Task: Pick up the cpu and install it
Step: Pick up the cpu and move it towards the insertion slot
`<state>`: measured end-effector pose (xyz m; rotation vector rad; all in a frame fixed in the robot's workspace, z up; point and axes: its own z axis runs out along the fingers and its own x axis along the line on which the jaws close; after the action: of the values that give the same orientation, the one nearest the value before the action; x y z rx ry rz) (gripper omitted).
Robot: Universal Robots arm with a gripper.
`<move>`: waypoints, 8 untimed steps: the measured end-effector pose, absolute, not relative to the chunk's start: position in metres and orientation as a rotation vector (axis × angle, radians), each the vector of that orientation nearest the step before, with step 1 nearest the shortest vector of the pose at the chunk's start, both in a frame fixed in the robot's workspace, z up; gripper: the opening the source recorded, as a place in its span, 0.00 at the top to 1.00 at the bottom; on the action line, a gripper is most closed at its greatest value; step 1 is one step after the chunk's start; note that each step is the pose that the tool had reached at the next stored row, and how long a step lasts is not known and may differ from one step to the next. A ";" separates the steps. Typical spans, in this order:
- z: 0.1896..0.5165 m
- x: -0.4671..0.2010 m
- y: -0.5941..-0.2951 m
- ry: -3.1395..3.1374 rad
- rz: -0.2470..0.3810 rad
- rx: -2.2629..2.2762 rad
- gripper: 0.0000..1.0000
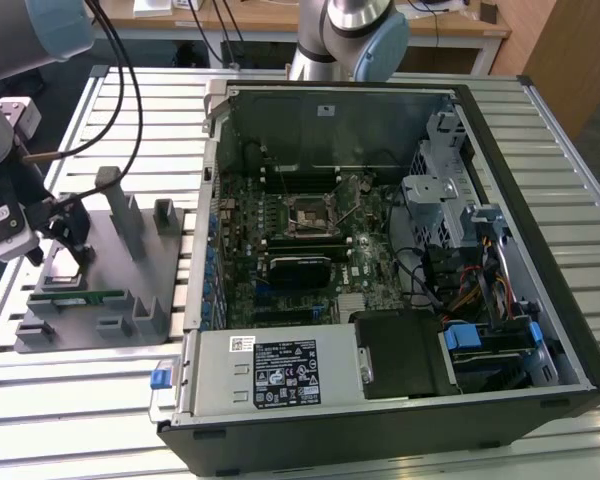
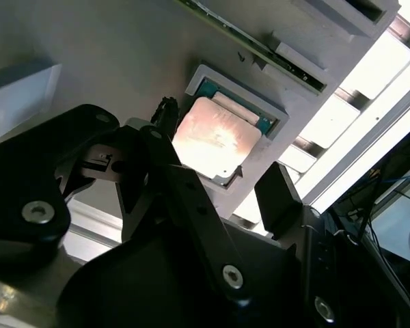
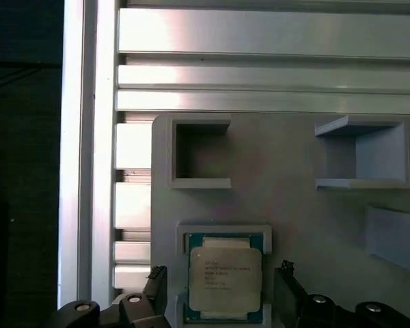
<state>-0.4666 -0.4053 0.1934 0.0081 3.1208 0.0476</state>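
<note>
The cpu [image 3: 225,277] is a small square chip with a silvery top, lying flat in a pale square pocket of the grey tray [image 3: 294,198]. It appears in the second wrist view too, as the cpu [image 2: 215,140]. My gripper [image 3: 222,287] hovers just over it, open, with one black finger [image 3: 157,283] on one side and the other finger [image 3: 287,281] on the opposite side. Neither finger touches the chip. In the exterior view the gripper [image 1: 65,228] hangs over the tray [image 1: 100,330] at the exterior view's left.
An open computer case [image 1: 380,250] lies at the exterior view's right, its motherboard socket [image 1: 310,213] exposed. A long green memory stick [image 1: 75,296] rests on the tray near upright grey posts [image 1: 120,215]. Cables [image 1: 120,80] trail from the arm over the slatted table.
</note>
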 end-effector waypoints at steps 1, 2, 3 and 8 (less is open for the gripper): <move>0.193 -0.466 -0.405 3.121 0.048 0.008 0.28; 0.192 -0.466 -0.405 3.121 0.048 0.008 0.28; 0.192 -0.466 -0.405 3.121 0.047 0.008 0.28; 0.189 -0.466 -0.405 3.121 0.048 0.008 0.28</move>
<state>-0.4660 -0.4053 0.1891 0.0081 3.1209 0.0475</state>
